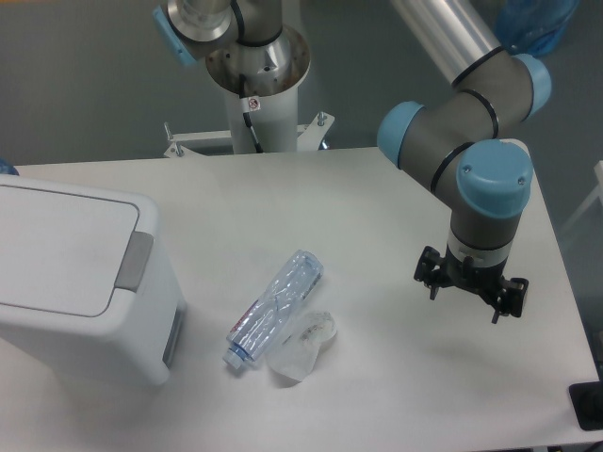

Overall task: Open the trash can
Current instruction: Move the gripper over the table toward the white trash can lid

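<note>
Trash can (80,273): left edge of the desk (377,217), lid flat and closed, grey push tab (137,261) facing right.
Hand (471,294): over the desk's right side, well apart from the can, seemingly open, holding nothing.
Clear bottle (274,308): lying between them.

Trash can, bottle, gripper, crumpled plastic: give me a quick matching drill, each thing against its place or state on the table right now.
Things:
1. trash can
2. clear bottle
3. gripper
4. crumpled clear plastic

Descriptions:
A. lying on its side, mid-table
B. above the table's right part, holding nothing
C. left edge, lid shut
D. just right of the bottle's cap end

Pairs: 1-C, 2-A, 3-B, 4-D
</note>
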